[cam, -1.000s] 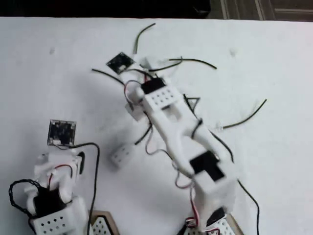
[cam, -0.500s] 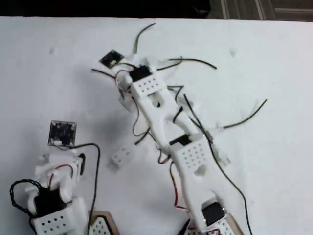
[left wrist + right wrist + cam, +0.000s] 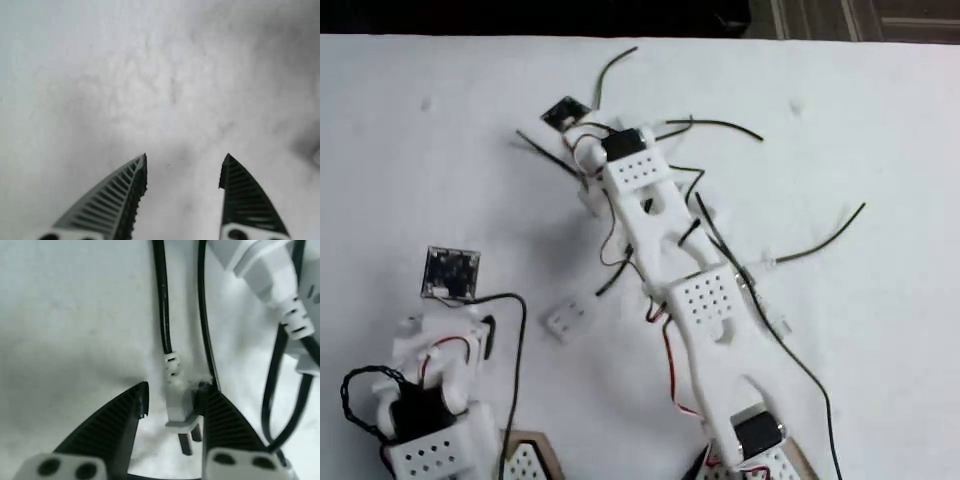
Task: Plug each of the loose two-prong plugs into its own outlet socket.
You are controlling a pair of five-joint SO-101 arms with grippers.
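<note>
In the right wrist view a small white two-prong plug (image 3: 178,410) lies on the table between my right gripper's (image 3: 172,402) open fingers. It touches one finger (image 3: 212,412), with a gap to the other, and its black cord (image 3: 161,300) runs away from me. The right arm (image 3: 650,215) stretches far over the table toward the back left. A white outlet socket block (image 3: 570,318) lies near the middle left. Another white plug (image 3: 767,262) lies to the arm's right. My left gripper (image 3: 182,165) hangs open over bare table; the left arm (image 3: 435,360) sits at the front left.
Several black cords (image 3: 720,125) lie scattered over the white table (image 3: 880,120) at the back and right. A larger white plug (image 3: 257,265) with a ribbed collar and looping cords lies just beyond my right gripper. The table's far left (image 3: 400,150) has free room.
The right arm stretched out flatter toward the back left, its wrist swinging left and then back a little. The left arm and the socket block stayed put.
</note>
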